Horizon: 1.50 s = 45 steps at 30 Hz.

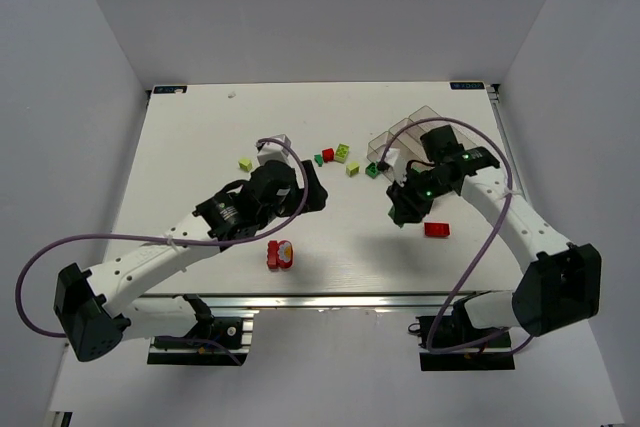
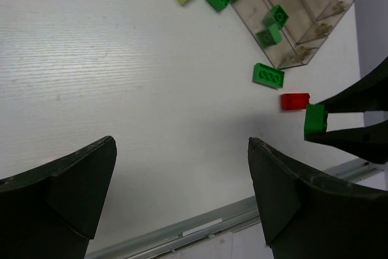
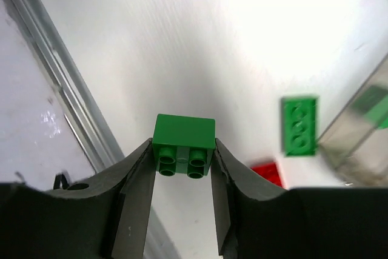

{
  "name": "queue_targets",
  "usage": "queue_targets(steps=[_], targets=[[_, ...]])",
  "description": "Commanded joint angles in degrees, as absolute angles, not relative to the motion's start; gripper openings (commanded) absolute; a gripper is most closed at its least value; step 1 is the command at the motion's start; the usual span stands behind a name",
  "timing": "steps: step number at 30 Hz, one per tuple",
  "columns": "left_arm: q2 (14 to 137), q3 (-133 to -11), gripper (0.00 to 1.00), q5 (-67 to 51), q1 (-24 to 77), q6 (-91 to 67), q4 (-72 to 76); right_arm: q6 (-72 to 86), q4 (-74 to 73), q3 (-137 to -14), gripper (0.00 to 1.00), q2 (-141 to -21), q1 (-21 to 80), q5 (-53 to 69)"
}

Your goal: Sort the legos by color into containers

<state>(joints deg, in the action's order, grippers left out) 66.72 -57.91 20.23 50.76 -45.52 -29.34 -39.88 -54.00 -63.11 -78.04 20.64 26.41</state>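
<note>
My right gripper [image 3: 182, 151] is shut on a dark green lego [image 3: 183, 141], held by its sides above the table, studs facing the camera. In the left wrist view the same green lego [image 2: 314, 119] shows between the right fingers, near a red lego [image 2: 295, 100]. In the top view my right gripper [image 1: 404, 213] hovers just left of the red lego [image 1: 436, 229], in front of the clear tray [image 1: 425, 127]. My left gripper [image 2: 182, 174] is wide open with nothing in it, and sits mid-table [image 1: 316, 193]. At least three green legos [image 2: 273, 25] lie in the tray [image 2: 315, 4].
A flat green lego [image 2: 268, 75] lies beside the tray. Loose red, green and yellow-green legos [image 1: 335, 157] are scattered at the table's middle back, and one yellow-green piece [image 1: 245, 163] lies further left. A red stack [image 1: 280, 254] sits near the front edge.
</note>
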Motion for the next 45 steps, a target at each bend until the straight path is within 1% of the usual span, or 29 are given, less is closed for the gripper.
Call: queue_targets(steps=[1,2,6,9,14,20,21,24,29,31,32,33,35,36,40,42,45], targets=[[67.32,-58.53,0.98,15.74,51.06,-44.12,-24.53,-38.08,-51.44,-66.7,0.0,-75.68,19.78,31.4],[67.93,-58.8,0.98,15.21,50.98,-44.03,-24.35,-32.58,-45.76,-67.14,0.0,-75.41,19.34,29.72],[71.45,-60.55,0.98,11.7,51.06,-43.59,-22.07,-21.64,-35.71,-67.85,0.0,-76.11,17.5,21.99],[74.09,-61.96,0.98,10.29,50.98,-42.81,-20.84,-16.63,-32.36,-68.46,0.0,-78.04,16.79,17.59],[77.16,-63.37,0.98,8.01,50.98,-42.01,-18.72,-14.5,-28.31,-68.2,0.0,-81.12,15.38,11.43],[81.47,-63.81,0.98,2.92,50.98,-39.65,-14.77,-14.15,-26.81,-69.43,0.0,-86.21,12.75,11.16],[81.91,-63.81,0.98,2.29,51.06,-38.86,-14.16,-14.24,-26.72,-69.43,0.07,-86.57,12.66,11.08],[82.79,-63.72,0.98,0.54,50.98,-34.99,-12.4,-14.59,-25.67,-69.17,0.15,-87.89,12.39,10.55],[83.05,-64.42,0.98,-2.28,50.98,-28.75,-10.46,-14.06,-24.7,-69.61,0.2,-90.52,10.99,10.55],[83.58,-65.12,0.98,-2.29,50.98,-27.95,-11.07,-14.06,-24.61,-70.14,0.24,-91.49,10.46,10.72],[84.02,-65.39,0.98,-2.29,51.06,-27.69,-11.25,-14.15,-24.61,-70.22,0.27,-91.84,10.37,10.81],[84.28,-65.65,0.98,-2.29,50.98,-27.6,-11.6,-14.67,-24.7,-70.4,0.37,-92.02,10.2,10.98],[84.64,-65.74,0.98,-2.2,51.06,-27.42,-11.51,-15.2,-24.78,-70.4,0.49,-92.46,10.11,11.77],[84.81,-65.57,0.98,-2.28,50.98,-27.33,-11.08,-15.99,-24.87,-70.14,0.57,-92.46,10.11,12.04],[84.99,-65.3,0.98,-3.68,50.98,-24.36,-9.59,-18.71,-26.36,-70.75,0.71,-91.5,9.76,14.93],[85.08,-64.78,0.98,-7.9,50.98,-20.58,-7.22,-20.29,-27.5,-71.54,0.76,-90.88,8.97,17.04],[85.6,-64.6,0.98,-11.94,50.98,-16.36,-6.68,-30.03,-34.17,-74.35,0.78,-89.48,7.21,26.34]])
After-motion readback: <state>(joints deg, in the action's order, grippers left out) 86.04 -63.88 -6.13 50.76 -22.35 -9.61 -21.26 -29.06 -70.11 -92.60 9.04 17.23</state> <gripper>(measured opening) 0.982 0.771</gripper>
